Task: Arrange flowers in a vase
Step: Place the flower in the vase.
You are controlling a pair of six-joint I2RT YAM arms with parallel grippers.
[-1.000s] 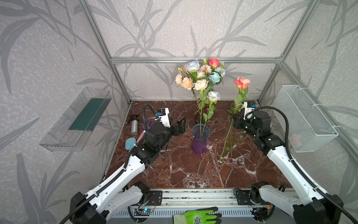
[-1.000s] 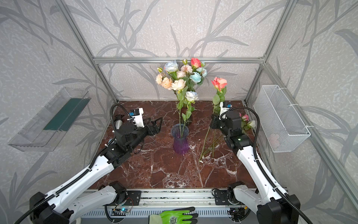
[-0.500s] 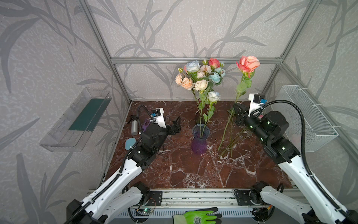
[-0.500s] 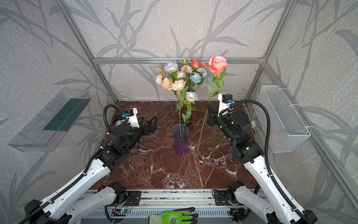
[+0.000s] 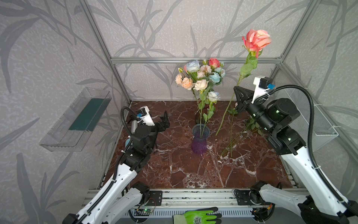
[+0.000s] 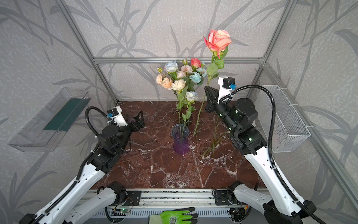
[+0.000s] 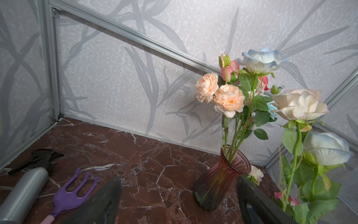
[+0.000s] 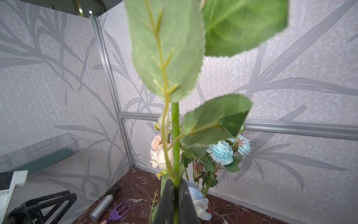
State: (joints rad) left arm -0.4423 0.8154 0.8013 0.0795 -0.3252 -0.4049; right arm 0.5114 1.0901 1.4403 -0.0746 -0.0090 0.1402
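A purple glass vase (image 5: pixel 200 142) (image 6: pixel 180 143) stands mid-table holding two leafy roses. Right behind it a red-brown vase (image 7: pixel 219 184) carries a bunch of peach, cream, pale blue and pink flowers (image 5: pixel 199 77). My right gripper (image 5: pixel 235 93) (image 8: pixel 175 183) is shut on the green stem of a coral-pink rose (image 5: pixel 255 40) (image 6: pixel 218 39), held upright and high. Its stem end hangs just right of the purple vase. My left gripper (image 5: pixel 164 118) (image 7: pixel 178 180) is open and empty, left of the vases. More flowers (image 5: pixel 236 139) lie on the table under the right arm.
A silver spray bottle (image 7: pixel 23 192) and a purple hand rake (image 7: pixel 71 195) lie by the left wall. A wire basket (image 5: pixel 310 116) hangs on the right wall, a clear shelf (image 5: pixel 77 120) on the left. A green glove (image 5: pixel 199 218) rests on the front rail.
My right gripper has risen with the coral-pink rose, lifting its stem clear of the pile on the table. The left arm has drawn back a little from the vases.
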